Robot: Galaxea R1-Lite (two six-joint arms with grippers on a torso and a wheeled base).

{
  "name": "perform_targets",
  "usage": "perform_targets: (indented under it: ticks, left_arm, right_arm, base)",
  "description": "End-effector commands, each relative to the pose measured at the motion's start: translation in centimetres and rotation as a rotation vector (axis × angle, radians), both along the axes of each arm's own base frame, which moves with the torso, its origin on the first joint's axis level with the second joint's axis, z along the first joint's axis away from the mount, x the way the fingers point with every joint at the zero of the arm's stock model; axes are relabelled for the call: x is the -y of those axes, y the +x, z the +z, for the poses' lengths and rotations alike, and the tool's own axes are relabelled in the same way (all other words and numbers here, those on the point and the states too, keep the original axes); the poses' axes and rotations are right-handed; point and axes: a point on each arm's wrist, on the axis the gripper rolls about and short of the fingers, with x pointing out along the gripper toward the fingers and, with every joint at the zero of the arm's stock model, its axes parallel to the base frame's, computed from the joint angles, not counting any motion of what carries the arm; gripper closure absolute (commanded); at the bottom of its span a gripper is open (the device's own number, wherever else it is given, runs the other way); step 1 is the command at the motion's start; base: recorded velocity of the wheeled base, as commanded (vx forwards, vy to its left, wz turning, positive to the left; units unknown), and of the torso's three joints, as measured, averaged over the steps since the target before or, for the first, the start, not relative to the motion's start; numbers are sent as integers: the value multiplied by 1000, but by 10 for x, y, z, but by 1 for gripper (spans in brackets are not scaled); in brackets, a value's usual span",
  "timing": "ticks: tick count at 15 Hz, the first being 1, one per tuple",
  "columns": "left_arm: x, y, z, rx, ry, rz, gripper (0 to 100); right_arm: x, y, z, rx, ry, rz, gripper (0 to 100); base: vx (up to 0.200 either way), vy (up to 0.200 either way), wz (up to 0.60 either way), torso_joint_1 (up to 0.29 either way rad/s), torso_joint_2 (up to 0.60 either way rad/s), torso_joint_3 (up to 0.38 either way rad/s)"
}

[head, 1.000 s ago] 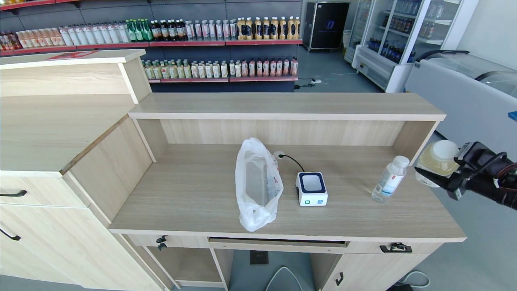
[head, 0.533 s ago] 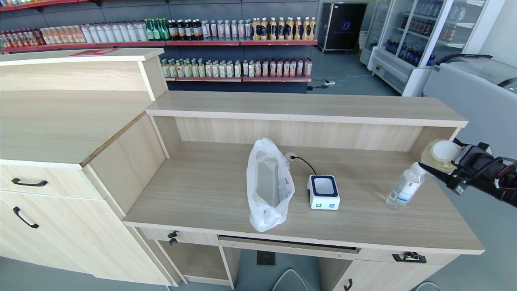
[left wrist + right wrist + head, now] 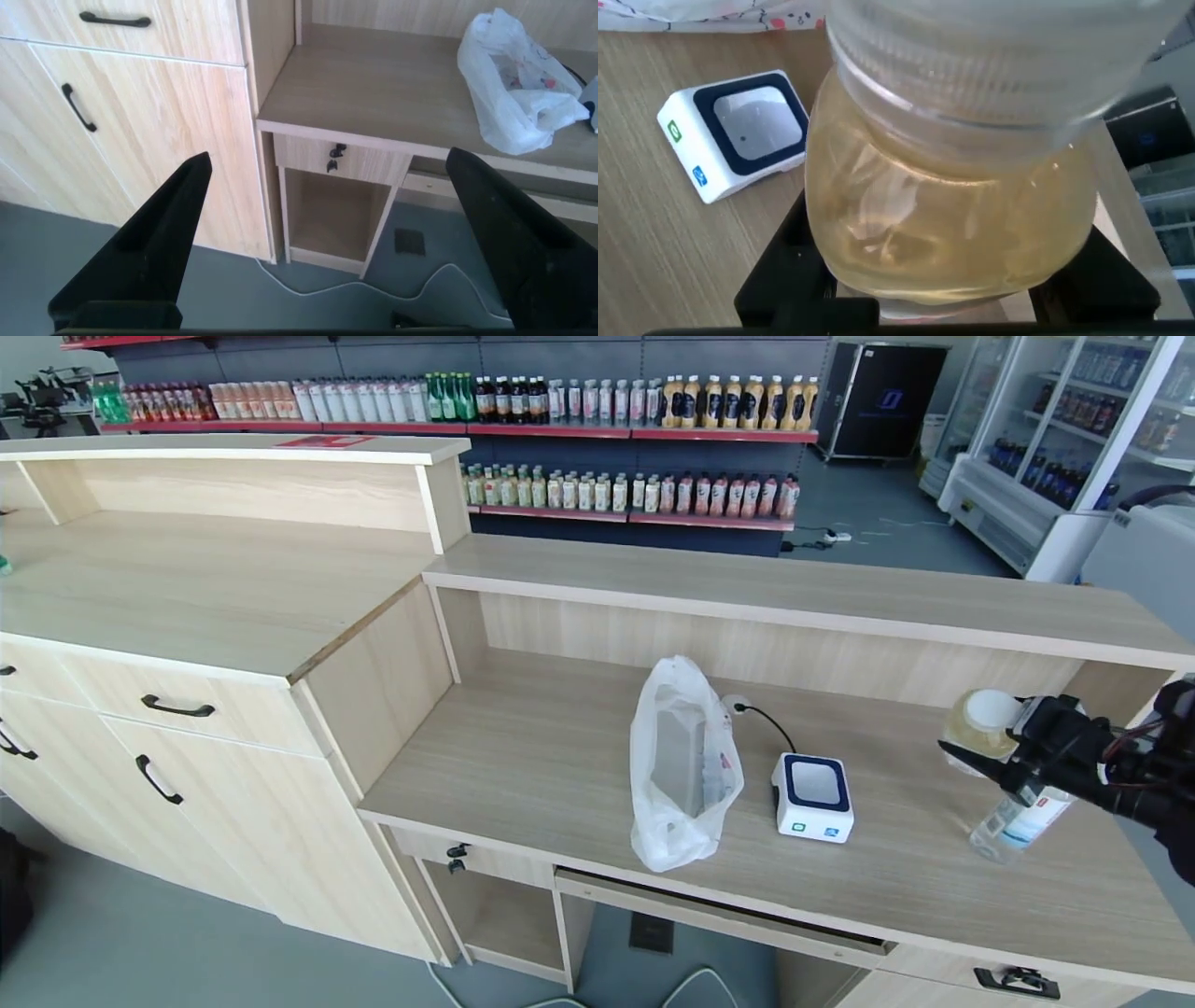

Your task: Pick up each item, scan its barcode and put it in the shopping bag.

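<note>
My right gripper (image 3: pixel 982 751) is shut on a jar (image 3: pixel 978 726) of yellowish liquid with a white lid, held above the right end of the wooden counter (image 3: pixel 560 756). In the right wrist view the jar (image 3: pixel 952 187) sits between the dark fingers (image 3: pixel 785 280). A clear water bottle (image 3: pixel 1018 821) stands just behind that gripper, partly hidden by it. The white barcode scanner (image 3: pixel 812 784) (image 3: pixel 738 131) lies left of the jar. The white plastic shopping bag (image 3: pixel 686 761) (image 3: pixel 514 79) stands left of the scanner. My left gripper (image 3: pixel 327 243) is open, pointing nearly level in front of the counter, a little above its top.
A raised ledge (image 3: pixel 794 593) runs along the counter's back, and a taller cabinet (image 3: pixel 187 607) with drawers stands to the left. The scanner's cable (image 3: pixel 761 719) runs back behind the bag. Store shelves with bottles (image 3: pixel 560 401) line the far wall.
The head camera has swung, shifting the whole picture. My right gripper has carried the jar from beyond the counter's right edge to over the counter, past the water bottle toward the scanner.
</note>
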Motion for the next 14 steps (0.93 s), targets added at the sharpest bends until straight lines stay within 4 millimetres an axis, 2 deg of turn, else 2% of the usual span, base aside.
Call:
perform_targets:
  ticks: [1, 4, 8, 14]
  left_arm:
    - [0, 0, 0, 0, 0, 0, 0]
    - [0, 0, 0, 0, 0, 0, 0]
    - [0, 0, 0, 0, 0, 0, 0]
    - [0, 0, 0, 0, 0, 0, 0]
  right_arm:
    - [4, 18, -12, -7, 18, 84, 100]
    - [0, 22, -9, 37, -26, 127, 100]
    - [-8, 28, -22, 16, -36, 158, 100]
    - [-18, 40, -29, 33, -62, 197, 100]
  base:
    - [0, 0, 0, 0, 0, 0]
    - [0, 0, 0, 0, 0, 0]
    - [0, 0, 0, 0, 0, 0]
    - [0, 0, 0, 0, 0, 0]
